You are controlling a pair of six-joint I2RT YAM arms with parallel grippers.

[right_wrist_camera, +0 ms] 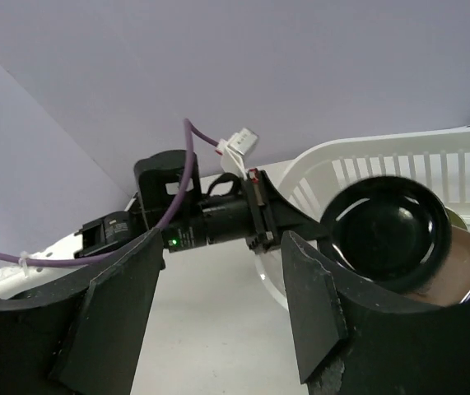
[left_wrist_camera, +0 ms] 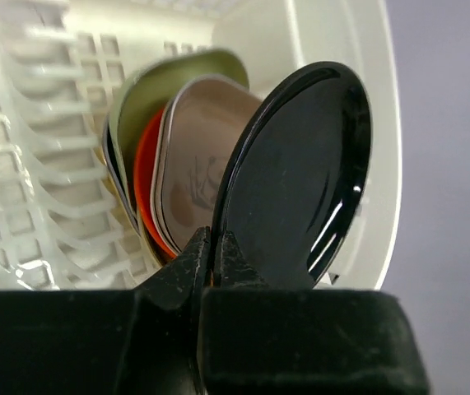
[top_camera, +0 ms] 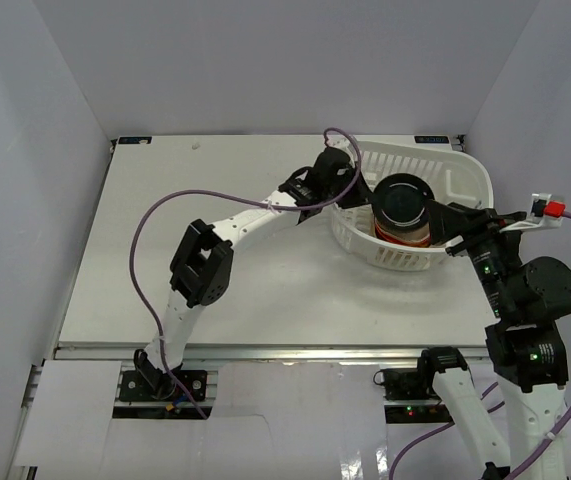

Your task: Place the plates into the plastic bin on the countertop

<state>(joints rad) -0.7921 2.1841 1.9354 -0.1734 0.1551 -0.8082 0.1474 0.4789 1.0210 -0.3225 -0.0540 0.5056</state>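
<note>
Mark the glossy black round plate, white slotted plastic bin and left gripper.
glossy black round plate [left_wrist_camera: 300,164]: left wrist view, centre of face.
white slotted plastic bin [top_camera: 397,258]: top view, near lattice wall.
left gripper [left_wrist_camera: 216,247]: left wrist view, between its fingertips.

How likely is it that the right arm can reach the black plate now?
Probably yes: the black plate lies on top, uncovered, just ahead of the open right gripper; the left gripper seems to pinch only its edge.
</note>
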